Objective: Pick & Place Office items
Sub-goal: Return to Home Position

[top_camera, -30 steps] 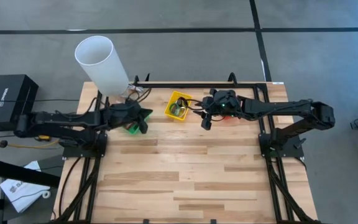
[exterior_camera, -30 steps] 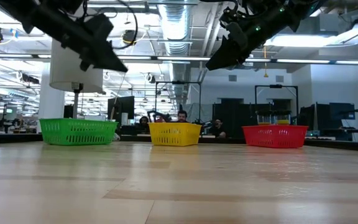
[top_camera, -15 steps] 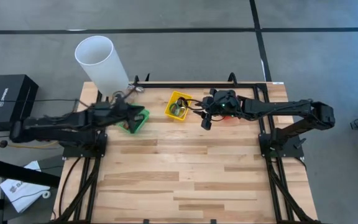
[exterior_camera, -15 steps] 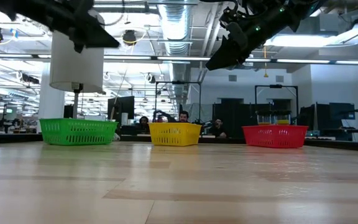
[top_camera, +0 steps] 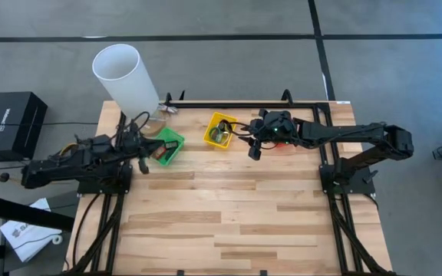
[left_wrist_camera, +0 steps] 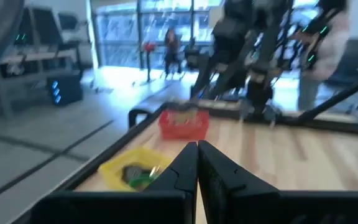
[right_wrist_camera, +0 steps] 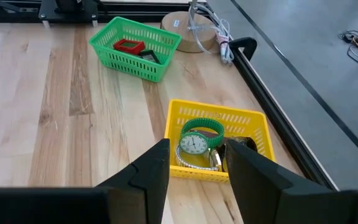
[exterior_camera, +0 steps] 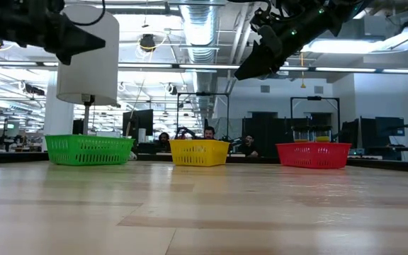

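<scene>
Left gripper (top_camera: 140, 158) hovers over the table (top_camera: 229, 222) at rear left, just beside the green basket (top_camera: 176, 140). Its fingers (left_wrist_camera: 182, 175) are pressed together w/ nothing btwn them. Right gripper (top_camera: 255, 149) hangs above the table btwn the yellow basket (top_camera: 222, 116) and the red basket (exterior_camera: 314, 154), jaws partly open and empty. In its wrist view the yellow basket sits right beyond the gap. Office items lie in the baskets. The green one holds a red rectangle (right_wrist_camera: 128, 45) and a dark clip (right_wrist_camera: 149, 56). The yellow one holds 1 green ring (right_wrist_camera: 202, 129), a round-faced watch (right_wrist_camera: 194, 144) touching it, and a dark item (right_wrist_camera: 244, 144) beside them. Red basket's contents: can't tell. White cylinder (top_camera: 125, 77) stands at the rear left corner. People (exterior_camera: 207, 133) sit in the bkgd, well apart from both arms.
</scene>
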`<state>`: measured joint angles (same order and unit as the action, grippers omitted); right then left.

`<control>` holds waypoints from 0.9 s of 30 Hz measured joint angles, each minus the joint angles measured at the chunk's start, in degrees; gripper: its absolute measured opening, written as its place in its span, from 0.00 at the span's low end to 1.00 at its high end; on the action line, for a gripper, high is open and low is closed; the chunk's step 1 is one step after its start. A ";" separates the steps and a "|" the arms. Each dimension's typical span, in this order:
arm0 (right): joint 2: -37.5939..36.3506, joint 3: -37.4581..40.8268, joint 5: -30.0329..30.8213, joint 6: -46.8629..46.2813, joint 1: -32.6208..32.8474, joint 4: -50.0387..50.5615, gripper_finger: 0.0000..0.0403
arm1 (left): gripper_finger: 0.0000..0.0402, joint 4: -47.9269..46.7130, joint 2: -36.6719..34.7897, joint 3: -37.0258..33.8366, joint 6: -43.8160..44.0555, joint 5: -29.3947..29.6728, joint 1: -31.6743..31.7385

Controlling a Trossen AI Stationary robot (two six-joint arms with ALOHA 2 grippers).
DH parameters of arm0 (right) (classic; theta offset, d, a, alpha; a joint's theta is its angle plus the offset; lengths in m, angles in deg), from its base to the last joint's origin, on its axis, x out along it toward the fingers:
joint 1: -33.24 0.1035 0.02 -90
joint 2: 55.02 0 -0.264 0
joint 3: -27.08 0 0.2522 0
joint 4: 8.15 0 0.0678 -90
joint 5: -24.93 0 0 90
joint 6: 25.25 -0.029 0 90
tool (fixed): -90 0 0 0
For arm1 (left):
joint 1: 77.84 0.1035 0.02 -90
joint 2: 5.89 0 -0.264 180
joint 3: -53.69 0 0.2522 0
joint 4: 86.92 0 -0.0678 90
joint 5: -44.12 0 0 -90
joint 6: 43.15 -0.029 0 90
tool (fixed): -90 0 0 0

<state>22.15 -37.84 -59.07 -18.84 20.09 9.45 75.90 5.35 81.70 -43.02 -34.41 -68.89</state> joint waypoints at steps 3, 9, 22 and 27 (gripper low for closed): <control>0.00 0.00 0.00 0.00 0.00 0.02 0.37 | 0.01 1.42 -2.44 -0.99 -0.17 -1.98 0.00; 0.00 0.00 0.00 0.00 0.00 0.01 0.37 | 0.01 10.72 -3.49 -7.74 -0.10 -7.12 0.00; 0.00 0.00 0.00 0.00 0.00 0.01 0.37 | 0.01 21.74 -0.64 -13.89 0.13 -7.37 0.00; 0.00 0.00 0.00 0.00 0.02 0.02 0.37 | 0.01 21.95 2.31 -13.89 0.13 -7.33 0.00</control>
<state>22.15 -37.84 -59.07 -18.84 20.11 9.47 97.85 7.66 67.81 -42.89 -41.74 -68.89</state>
